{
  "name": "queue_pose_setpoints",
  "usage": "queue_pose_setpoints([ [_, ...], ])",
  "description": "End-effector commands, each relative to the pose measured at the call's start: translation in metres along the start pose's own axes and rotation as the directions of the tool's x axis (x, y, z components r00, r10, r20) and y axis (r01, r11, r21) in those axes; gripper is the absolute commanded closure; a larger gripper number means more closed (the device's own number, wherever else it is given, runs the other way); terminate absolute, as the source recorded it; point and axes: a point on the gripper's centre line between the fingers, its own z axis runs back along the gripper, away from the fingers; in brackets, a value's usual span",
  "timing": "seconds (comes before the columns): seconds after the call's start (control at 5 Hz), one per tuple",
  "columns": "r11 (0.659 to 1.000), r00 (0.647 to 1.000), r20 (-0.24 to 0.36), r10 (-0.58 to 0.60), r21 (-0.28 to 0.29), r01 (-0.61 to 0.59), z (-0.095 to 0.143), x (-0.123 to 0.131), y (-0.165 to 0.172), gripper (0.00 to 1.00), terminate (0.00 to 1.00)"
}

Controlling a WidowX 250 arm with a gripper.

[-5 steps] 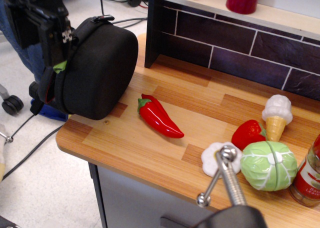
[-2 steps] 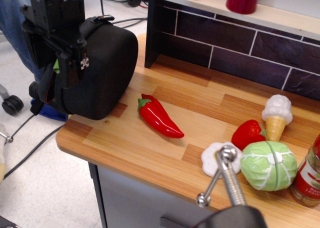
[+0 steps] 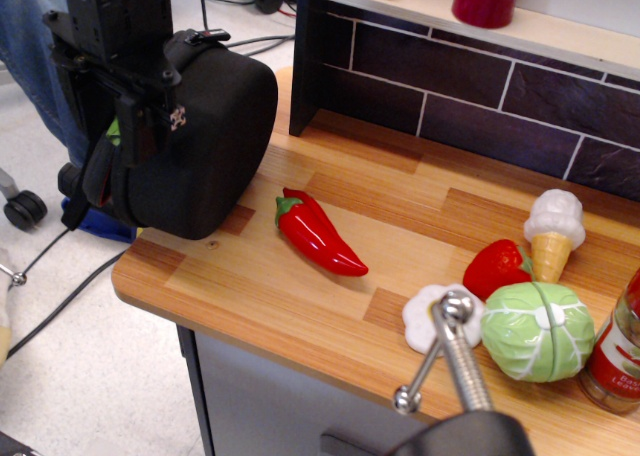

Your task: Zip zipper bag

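The zipper bag (image 3: 215, 146), a large black rounded fabric case, stands on its side at the far left end of the wooden counter (image 3: 300, 296). Its zippered edge faces left, and a bit of the lime-green pull tab (image 3: 113, 131) shows there. My black gripper (image 3: 140, 136) comes down from the upper left and sits against the bag's left zippered edge, right beside the green tab. Its fingers overlap the black bag, so I cannot tell how the jaws stand or whether they hold the tab.
A red toy chili (image 3: 318, 234) lies right of the bag. A strawberry (image 3: 497, 267), ice cream cone (image 3: 553, 233), cabbage (image 3: 538, 330) and bottle (image 3: 618, 351) crowd the right. A metal handle (image 3: 450, 361) rises in front. A dark tiled wall (image 3: 480, 86) backs the counter.
My gripper has moved right and slightly down, from beside the bag's upper left edge to over its zippered edge. The bag and the toy foods have not moved.
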Motion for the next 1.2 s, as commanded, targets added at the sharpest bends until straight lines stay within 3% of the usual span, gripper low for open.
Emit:
queue_pose_setpoints([
  [0.0,0.999,1.000,-0.006,-0.005,0.038,0.005,0.010,-0.003,0.004,1.00,0.00],
  [0.4,0.994,0.990,-0.124,-0.069,0.079,0.079,-0.015,-0.046,0.014,1.00,0.00],
  [0.8,0.990,0.995,-0.061,-0.079,0.112,0.086,-0.068,-0.046,0.009,1.00,0.00],
  [1.0,0.988,0.992,0.040,-0.119,0.106,0.114,-0.082,-0.044,0.007,1.00,0.00],
])
